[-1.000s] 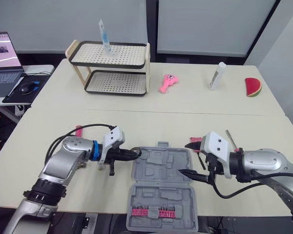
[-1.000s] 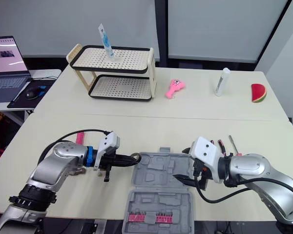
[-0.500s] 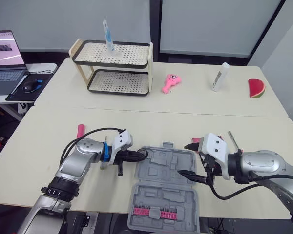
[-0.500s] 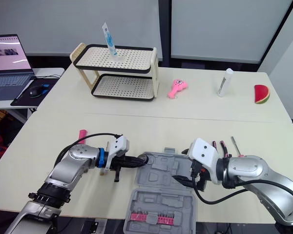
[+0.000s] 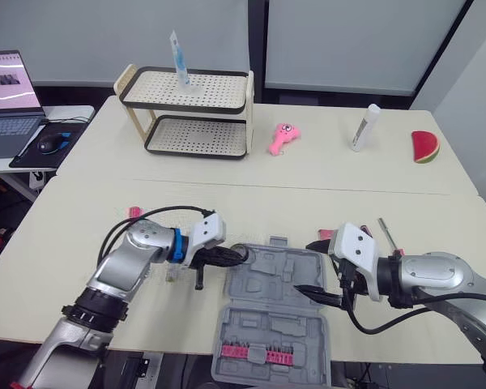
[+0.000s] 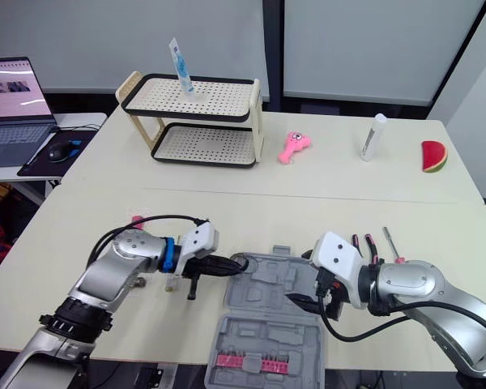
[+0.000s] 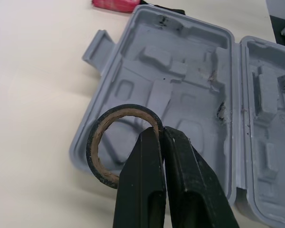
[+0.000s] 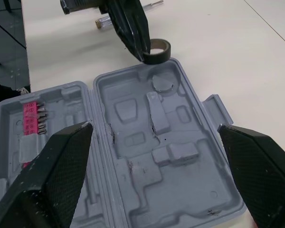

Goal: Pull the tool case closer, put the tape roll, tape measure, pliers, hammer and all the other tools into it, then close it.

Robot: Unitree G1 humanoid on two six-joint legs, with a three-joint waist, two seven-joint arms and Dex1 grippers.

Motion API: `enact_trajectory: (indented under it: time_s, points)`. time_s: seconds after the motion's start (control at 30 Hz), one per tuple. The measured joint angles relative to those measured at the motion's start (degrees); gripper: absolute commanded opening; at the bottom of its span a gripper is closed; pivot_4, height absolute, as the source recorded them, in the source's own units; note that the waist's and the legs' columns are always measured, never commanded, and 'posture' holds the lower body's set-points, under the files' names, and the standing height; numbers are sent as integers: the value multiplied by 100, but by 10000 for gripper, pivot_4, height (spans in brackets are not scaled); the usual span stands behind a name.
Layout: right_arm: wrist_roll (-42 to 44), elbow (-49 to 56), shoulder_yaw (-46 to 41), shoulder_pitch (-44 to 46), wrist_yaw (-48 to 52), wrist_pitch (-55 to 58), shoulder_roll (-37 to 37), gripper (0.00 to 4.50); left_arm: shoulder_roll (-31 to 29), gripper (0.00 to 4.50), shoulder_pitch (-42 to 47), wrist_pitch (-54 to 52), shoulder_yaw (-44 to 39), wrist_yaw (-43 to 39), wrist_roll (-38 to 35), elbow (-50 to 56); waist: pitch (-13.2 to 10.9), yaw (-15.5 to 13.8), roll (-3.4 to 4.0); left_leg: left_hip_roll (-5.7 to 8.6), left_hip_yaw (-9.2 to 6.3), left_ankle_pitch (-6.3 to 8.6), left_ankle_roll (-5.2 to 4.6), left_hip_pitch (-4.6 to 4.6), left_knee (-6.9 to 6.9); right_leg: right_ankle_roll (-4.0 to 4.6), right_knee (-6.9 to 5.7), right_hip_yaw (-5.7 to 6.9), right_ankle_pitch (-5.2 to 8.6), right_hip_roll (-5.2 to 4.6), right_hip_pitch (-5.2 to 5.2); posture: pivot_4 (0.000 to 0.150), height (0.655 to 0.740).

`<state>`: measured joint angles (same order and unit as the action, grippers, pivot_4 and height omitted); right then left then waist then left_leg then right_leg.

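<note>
Matt grey plastic tool case (image 7: 180, 95) — scuffed

no text, label or number can be read anywhere here.

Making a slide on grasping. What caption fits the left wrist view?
Left tool pinching the tape roll by its rim at the open case's edge.
</note>
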<state>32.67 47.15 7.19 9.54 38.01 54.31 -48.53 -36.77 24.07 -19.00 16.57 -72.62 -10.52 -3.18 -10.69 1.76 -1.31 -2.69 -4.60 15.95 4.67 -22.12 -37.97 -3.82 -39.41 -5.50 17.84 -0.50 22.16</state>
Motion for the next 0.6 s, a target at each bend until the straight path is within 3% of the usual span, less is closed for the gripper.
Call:
enact_trajectory:
  time_s: [0.6]
  points:
    - [-62, -15, 93, 5, -77, -2, -1, 45000, 447, 270, 282, -201, 167, 175, 276, -653, 0, 3, 0, 0, -1, 0, 0, 1, -1, 0, -1, 0, 0, 1, 0, 1500, 7350]
